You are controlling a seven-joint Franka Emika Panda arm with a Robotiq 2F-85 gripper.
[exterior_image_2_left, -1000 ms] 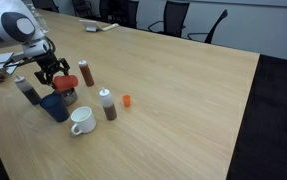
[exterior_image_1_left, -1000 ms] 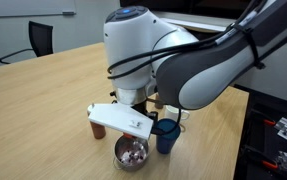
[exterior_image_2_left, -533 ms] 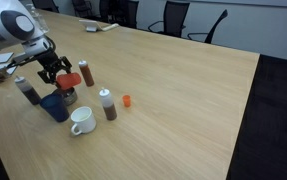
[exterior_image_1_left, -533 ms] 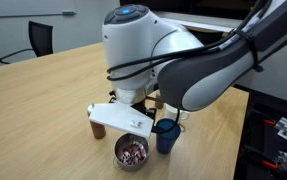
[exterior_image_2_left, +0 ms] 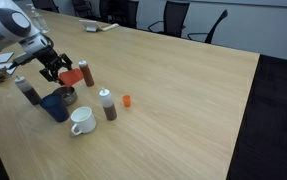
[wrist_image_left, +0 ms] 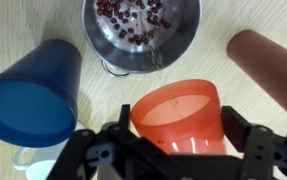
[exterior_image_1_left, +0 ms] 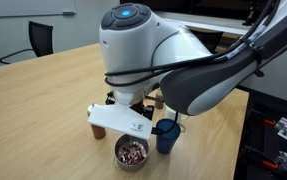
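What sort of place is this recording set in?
Likely an office meeting room: a long wooden conference table with black office chairs beside it. The gripper holds an orange cup.

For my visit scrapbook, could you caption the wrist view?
The claw holds an orange cup near a metal bowl of dark red bits, blue cup and brown bottle alongside.

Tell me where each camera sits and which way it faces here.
Exterior view: raised, close beside the arm, looking across the table; the arm fills it.
Exterior view: high and far, looking down the table; the arm shows top left.
Wrist view: looks down past the gripper holding the orange cup, metal bowl beyond.
Shared: all three show the blue cup.
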